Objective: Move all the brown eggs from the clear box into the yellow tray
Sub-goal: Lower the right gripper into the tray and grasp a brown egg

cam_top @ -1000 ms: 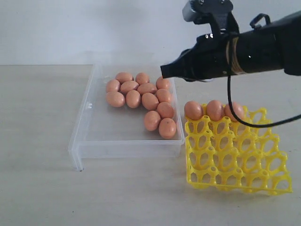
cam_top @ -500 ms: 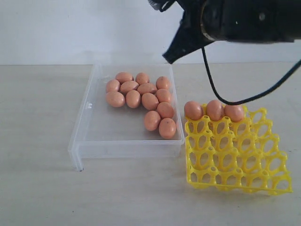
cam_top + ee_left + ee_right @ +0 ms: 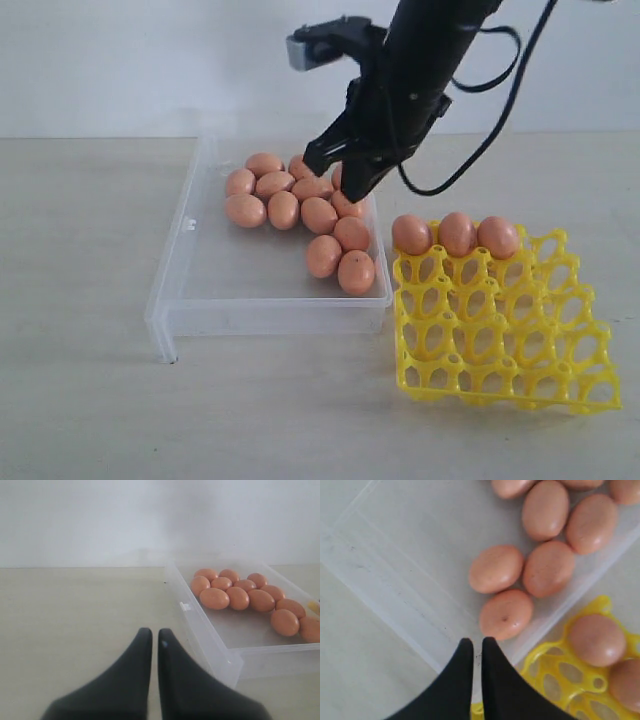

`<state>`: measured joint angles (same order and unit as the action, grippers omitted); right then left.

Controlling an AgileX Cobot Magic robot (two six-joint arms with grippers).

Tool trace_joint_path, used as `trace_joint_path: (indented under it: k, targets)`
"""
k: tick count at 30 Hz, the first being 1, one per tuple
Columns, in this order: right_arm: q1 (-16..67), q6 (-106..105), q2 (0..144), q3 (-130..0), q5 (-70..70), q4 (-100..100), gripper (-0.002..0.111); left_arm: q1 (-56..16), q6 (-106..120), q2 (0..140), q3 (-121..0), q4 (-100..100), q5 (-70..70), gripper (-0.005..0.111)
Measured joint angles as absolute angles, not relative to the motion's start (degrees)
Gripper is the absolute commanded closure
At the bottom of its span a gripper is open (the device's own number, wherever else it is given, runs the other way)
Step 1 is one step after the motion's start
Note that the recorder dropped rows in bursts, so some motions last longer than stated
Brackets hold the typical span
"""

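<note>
Evidently, our right gripper [image 3: 342, 178], pressed together and empty, could crack the brown eggs [image 3: 320, 215] at the clear box's [image 3: 175, 290] two o'clock unless spread.

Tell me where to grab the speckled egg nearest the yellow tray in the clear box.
Take the speckled egg across its narrow middle, from straight above: it lies on its side, with the clear box wall and a neighbouring egg crowding its flanks.

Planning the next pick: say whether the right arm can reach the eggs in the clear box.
Probably yes: right gripper hangs over the brown eggs, the clear box is open-topped, nothing between. Its shut jaws must open first.
</note>
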<state>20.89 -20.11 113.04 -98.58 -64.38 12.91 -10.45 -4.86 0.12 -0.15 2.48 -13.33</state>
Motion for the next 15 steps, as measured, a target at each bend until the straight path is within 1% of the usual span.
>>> trace_joint_path:
  k: [3, 5, 7, 8, 10, 11, 12, 13, 15]
  targets:
    - [21.23, -19.09, 117.37, -99.07, -64.62, 14.55, 0.108, -10.45, -4.86, 0.12, -0.15, 2.48, -13.33, 0.103]
    - [21.23, -17.52, 119.47, -99.07, -63.76, 14.78, 0.105, -10.45, -4.86, 0.12, -0.15, 2.48, -13.33, 0.103]
    - [21.23, -15.7, 120.85, -99.15, -62.15, 15.05, 0.096, -10.45, -4.86, 0.12, -0.15, 2.48, -13.33, 0.103]
    - [21.23, -15.07, 121.22, -99.15, -61.27, 15.48, 0.089, -10.45, -4.86, 0.12, -0.15, 2.48, -13.33, 0.103]
    - [21.23, -14.4, 121.36, -99.18, -60.06, 16.57, 0.073, -10.45, -4.86, 0.12, -0.15, 2.48, -13.33, 0.103]
    - [21.23, -14.35, 121.45, -99.18, -59.3, 17.37, 0.061, -10.45, -4.86, 0.12, -0.15, 2.48, -13.33, 0.103]
    - [21.23, -14.23, 121.45, -99.18, -57.96, 18.87, 0.057, -10.45, -4.86, 0.12, -0.15, 2.48, -13.33, 0.103]
    - [21.23, -13.85, 121.57, -99.18, -56.97, 19.26, 0.056, -10.45, -4.86, 0.12, -0.15, 2.48, -13.33, 0.103]
    - [21.23, -9.03, 121.86, -99.18, -53.97, 19.63, 0.057, -10.45, -4.86, 0.12, -0.15, 2.48, -13.33, 0.103]
